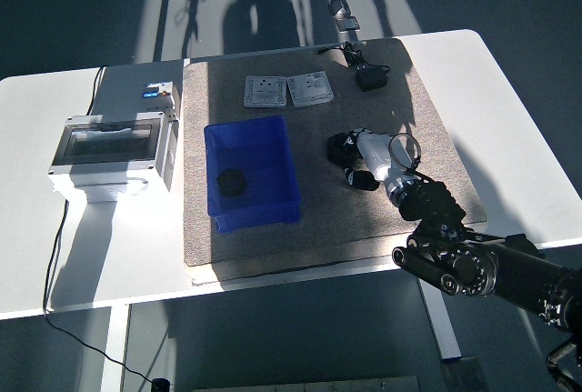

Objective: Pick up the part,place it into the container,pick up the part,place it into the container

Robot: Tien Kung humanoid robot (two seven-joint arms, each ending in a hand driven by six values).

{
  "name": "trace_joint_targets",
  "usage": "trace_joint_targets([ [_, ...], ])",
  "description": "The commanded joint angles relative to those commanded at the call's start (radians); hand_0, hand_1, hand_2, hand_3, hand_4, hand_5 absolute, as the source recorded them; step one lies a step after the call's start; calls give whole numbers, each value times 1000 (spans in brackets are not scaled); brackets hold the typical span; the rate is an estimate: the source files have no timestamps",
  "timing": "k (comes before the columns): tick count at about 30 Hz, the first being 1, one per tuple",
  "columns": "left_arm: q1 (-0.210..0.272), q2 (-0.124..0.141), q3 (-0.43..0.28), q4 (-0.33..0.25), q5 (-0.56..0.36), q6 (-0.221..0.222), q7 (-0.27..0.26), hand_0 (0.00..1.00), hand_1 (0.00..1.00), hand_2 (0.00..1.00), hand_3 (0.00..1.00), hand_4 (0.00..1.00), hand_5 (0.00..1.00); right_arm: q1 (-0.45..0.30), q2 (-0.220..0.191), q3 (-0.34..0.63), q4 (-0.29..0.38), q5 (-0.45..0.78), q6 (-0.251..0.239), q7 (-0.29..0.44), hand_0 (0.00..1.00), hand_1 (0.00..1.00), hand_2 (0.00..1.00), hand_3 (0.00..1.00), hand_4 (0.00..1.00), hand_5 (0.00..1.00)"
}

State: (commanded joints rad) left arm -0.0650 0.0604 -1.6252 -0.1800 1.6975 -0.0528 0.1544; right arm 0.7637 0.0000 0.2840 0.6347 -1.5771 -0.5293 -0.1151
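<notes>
While the right arm reaches in from the lower right corner, its hand (373, 157) lies low over the brown mat (364, 210), white back catching the sun, its dark fingers curled around a small black part (342, 145) at their tips; whether the part is lifted off the mat or only touched I cannot tell. Left of the hand, well apart, stands the blue container (252, 172), with another black part (231, 180) lying on its floor. Beyond it lie two grey plates (287, 91). At the white tabletop's (118, 246) left sits a grey enclosure box (111, 150).
</notes>
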Motion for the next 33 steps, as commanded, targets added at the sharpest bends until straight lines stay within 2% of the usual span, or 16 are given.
trace_joint_targets([
  [10, -1, 1, -1, 0, 1, 0, 3, 704, 714, 739, 657, 994, 998, -7, 0, 14, -3, 14, -32, 45, 764, 533, 459, 361, 546, 58],
  [11, -1, 1, -1, 0, 2, 0, 4, 704, 714, 739, 656, 993, 998, -8, 0, 16, -3, 14, -37, 49, 754, 523, 444, 329, 618, 80],
  [17, -1, 1, 0, 0, 2, -1, 6, 704, 714, 739, 655, 991, 998, -12, 0, 24, -2, 14, -62, 55, 746, 515, 441, 313, 640, 61],
  [28, 3, 0, 1, 0, -2, 2, 7, 703, 714, 738, 654, 990, 998, -25, 0, 41, 11, 38, -113, 68, 740, 517, 455, 308, 628, 67],
  [29, 3, 0, 1, 0, -1, 1, 7, 703, 714, 738, 654, 989, 998, -26, 0, 42, 12, 39, -115, 69, 749, 564, 494, 309, 626, 67],
  [33, 4, 0, 1, 0, -2, 2, 6, 703, 714, 738, 654, 989, 998, -28, 0, 45, 14, 44, -116, 72, 749, 564, 494, 309, 626, 67],
])
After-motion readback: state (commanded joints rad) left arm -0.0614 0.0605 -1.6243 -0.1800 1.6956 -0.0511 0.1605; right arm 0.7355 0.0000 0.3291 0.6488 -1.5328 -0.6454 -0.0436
